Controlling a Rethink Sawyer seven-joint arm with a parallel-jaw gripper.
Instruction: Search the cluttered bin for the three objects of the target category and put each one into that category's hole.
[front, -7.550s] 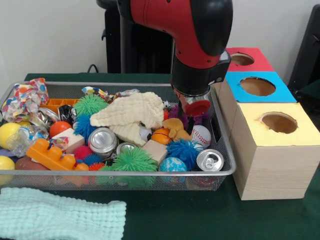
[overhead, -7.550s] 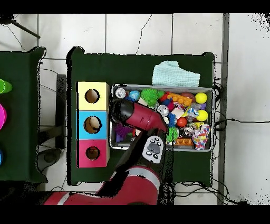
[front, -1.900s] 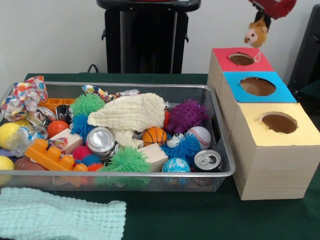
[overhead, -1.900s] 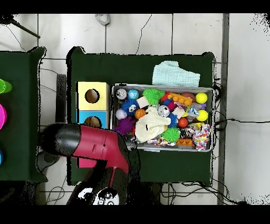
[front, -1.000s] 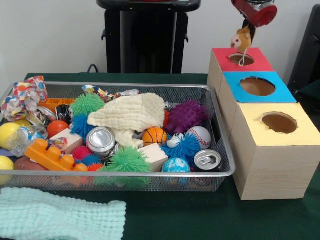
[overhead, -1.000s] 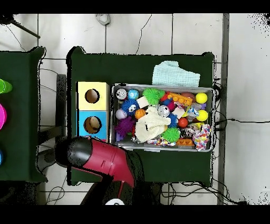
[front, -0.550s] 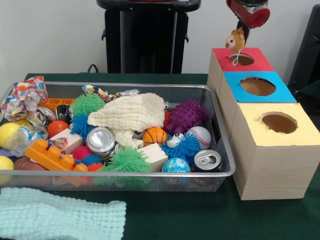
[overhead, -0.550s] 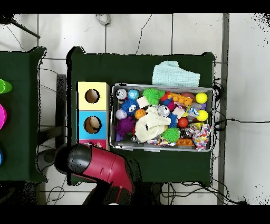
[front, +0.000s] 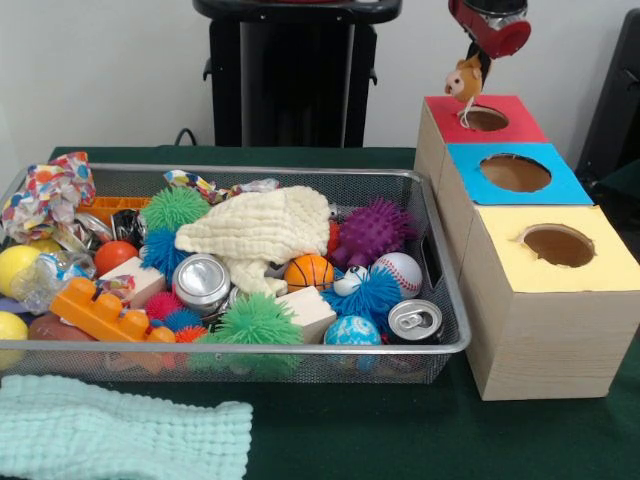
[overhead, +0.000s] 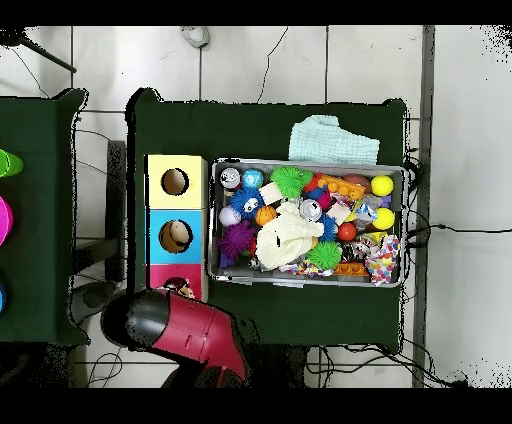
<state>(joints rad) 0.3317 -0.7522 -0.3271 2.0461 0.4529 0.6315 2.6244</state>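
Item: hand (front: 478, 45), red, at the top of the front view, clamped on a small tan plush (front: 465, 78) that hangs beneath it. Change logged: about two seconds ago the plush hung higher and farther right, past the red hole; I now have it lower and to the left, just above the near-left rim of the red hole (front: 484, 119), though I cannot tell whether it touches the surround. Overhead, the arm covers most of the red end of the box (overhead: 176, 210), and the plush shows as a small tan speck (overhead: 183, 291) at the arm's edge. Meaning: I judge this to be the lowering stage of a drop; the toy sits slightly off the hole's centre, so a release now could catch the rim. Item: bin (front: 445, 300), left of the box on the green surface (front: 350, 430), full of spiky balls, cans, blocks and a cream cloth (front: 262, 230). Earlier the tan toy lay in the bin's right part; that spot now shows a purple spiky ball (front: 375, 228). No other plush shows plainly; any remaining ones may lie under the cloth.
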